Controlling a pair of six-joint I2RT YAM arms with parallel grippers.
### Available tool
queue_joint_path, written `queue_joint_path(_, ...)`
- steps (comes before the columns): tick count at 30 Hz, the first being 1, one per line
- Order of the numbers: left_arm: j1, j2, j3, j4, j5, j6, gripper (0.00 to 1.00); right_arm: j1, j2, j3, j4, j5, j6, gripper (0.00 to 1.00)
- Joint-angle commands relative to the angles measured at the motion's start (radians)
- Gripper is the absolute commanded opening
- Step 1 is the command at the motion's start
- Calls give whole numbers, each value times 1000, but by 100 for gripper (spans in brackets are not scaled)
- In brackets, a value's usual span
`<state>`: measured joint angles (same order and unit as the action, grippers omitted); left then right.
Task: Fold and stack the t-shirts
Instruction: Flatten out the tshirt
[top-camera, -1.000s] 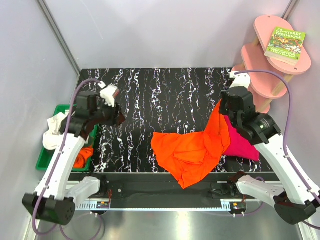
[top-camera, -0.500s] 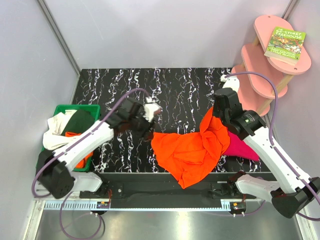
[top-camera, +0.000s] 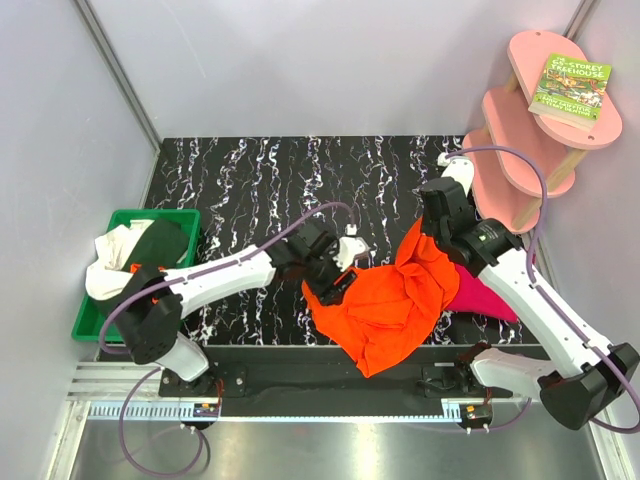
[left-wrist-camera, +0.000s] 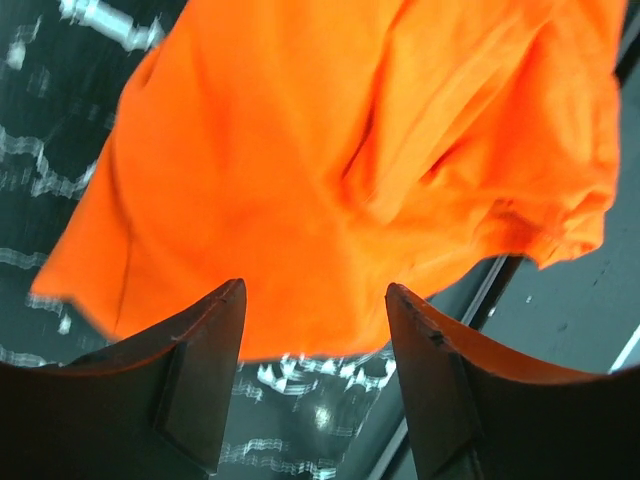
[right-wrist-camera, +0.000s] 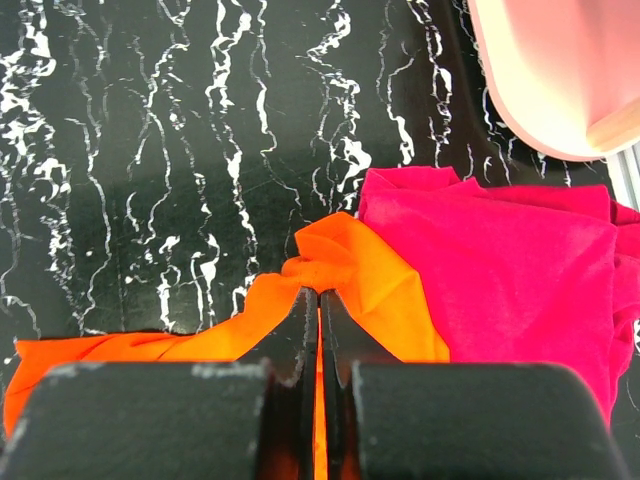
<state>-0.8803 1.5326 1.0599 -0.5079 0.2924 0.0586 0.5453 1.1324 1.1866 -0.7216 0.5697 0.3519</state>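
Observation:
The bright orange t-shirt (top-camera: 385, 305) lies crumpled at the table's front middle, one edge lifted. My right gripper (top-camera: 425, 228) is shut on that lifted edge; the right wrist view shows the orange cloth (right-wrist-camera: 345, 270) pinched between the closed fingers. The magenta-pink t-shirt (top-camera: 480, 285) lies folded under and to the right of it, and shows in the right wrist view (right-wrist-camera: 510, 270). My left gripper (top-camera: 335, 285) is open just over the orange shirt's left edge; the left wrist view shows orange cloth (left-wrist-camera: 340, 170) beyond the spread fingers (left-wrist-camera: 205, 370), nothing between them.
A green plastic bin (top-camera: 95, 310) at the left edge holds white (top-camera: 105, 270), dark green (top-camera: 160, 245) and orange cloth. A pink tiered shelf (top-camera: 530, 140) with a book (top-camera: 572, 85) stands at the back right. The black marbled table (top-camera: 300, 180) has a rail along its front edge.
My left arm has swung from the bin side across the table to the orange shirt's left edge. My right gripper has lowered the shirt's lifted edge a little.

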Motion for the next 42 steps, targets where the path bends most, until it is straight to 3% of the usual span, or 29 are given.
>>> queue_joint_path(1,-48,49,51,163,-47,-14,63,7,12,-7,45,47,32,0)
queue_joint_path(7,-114,145,115,200,-77,-89,63,7,26,-13,51,55,45,0)
queue_joint_path(12,-132,179,85,230,-125,-205,61,7,17,-30,51,67,45,0)
queue_joint_path(23,-172,81,-29,201,-205,-322,55,7,-10,-79,56,64,62,0)
queue_joint_path(42,-203,170,-11,189,-124,-370,52,7,-60,-119,48,73,62,0)
